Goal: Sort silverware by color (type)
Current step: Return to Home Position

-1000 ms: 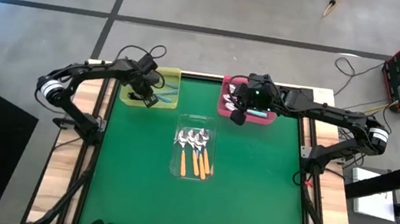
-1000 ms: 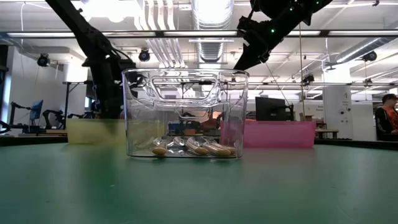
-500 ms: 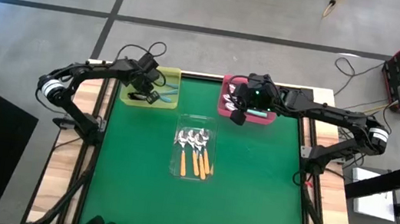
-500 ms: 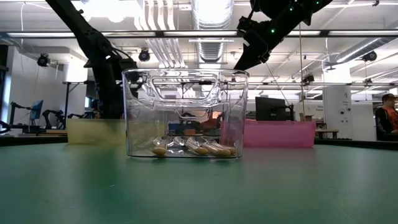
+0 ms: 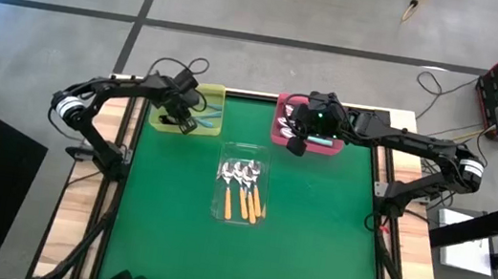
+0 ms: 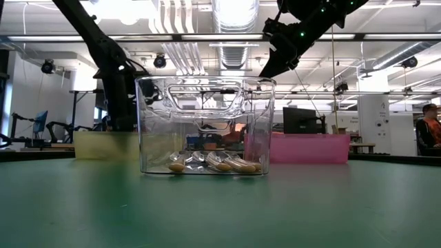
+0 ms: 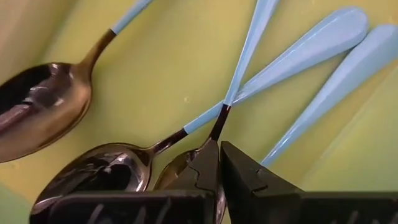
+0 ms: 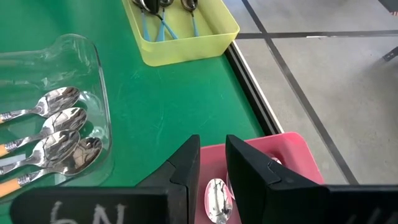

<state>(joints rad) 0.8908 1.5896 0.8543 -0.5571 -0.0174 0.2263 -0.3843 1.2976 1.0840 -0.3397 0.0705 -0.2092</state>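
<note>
Blue-handled spoons (image 7: 292,46) lie in the yellow tray (image 5: 212,131), orange-handled spoons (image 5: 242,193) in the clear tray (image 5: 220,215), several spoons in the pink tray (image 5: 327,148). My left gripper (image 7: 219,144) sits low in the yellow tray, fingers pressed together, gripping nothing. My right gripper (image 8: 212,142) is over the pink tray, narrowly parted, empty

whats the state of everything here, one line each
left gripper: shut, low in the yellow tray
right gripper: slightly open, empty, above the pink tray
yellow tray: holds blue-handled spoons
pink tray: holds several spoons
clear tray: upright, holds orange-handled spoons
</note>
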